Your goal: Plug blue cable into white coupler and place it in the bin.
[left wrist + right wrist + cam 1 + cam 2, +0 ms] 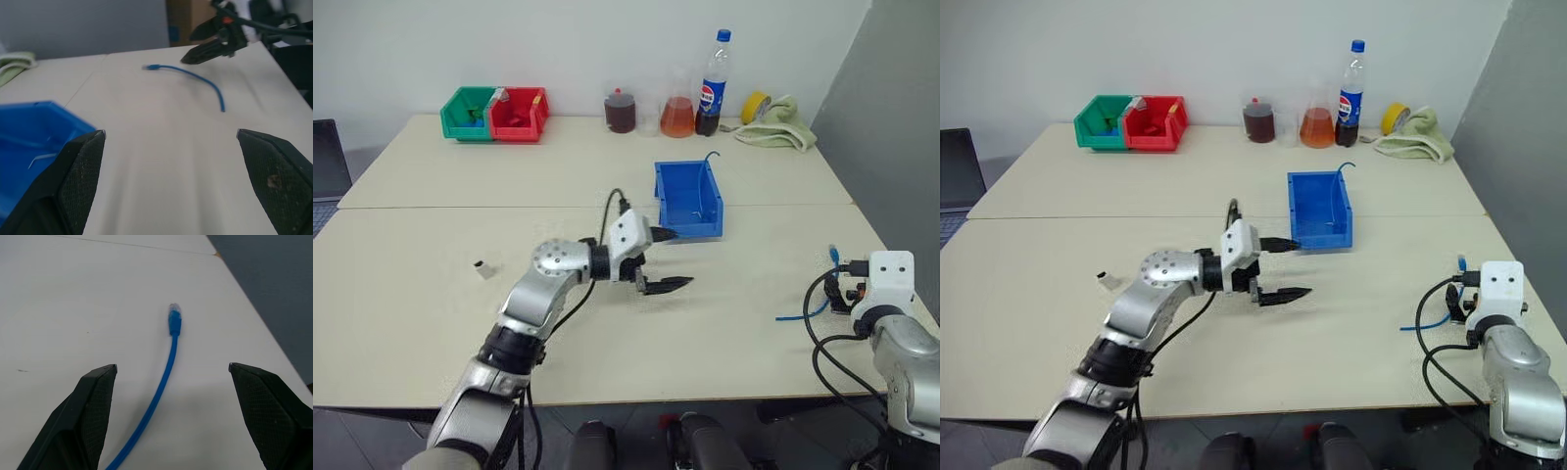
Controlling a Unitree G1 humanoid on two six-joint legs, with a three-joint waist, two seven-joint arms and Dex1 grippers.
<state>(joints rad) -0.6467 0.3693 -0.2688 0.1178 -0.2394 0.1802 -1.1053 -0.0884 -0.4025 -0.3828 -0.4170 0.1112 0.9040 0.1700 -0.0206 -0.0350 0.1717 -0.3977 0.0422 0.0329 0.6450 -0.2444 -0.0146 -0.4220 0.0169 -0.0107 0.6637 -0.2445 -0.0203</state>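
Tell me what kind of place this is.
Probably a lab or test workspace, not a home: plain tables pushed together against a bare wall, small parts bins in blue, green and red, and flasks of coloured liquid beside a soda bottle.

The blue cable [161,387] runs off the right wrist view's edge; the right arm hides its middle overhead.

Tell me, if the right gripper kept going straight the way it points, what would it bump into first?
Probably the blue cable: it lies on the table between the right gripper's open fingers, plug end ahead. Height above it is unclear.
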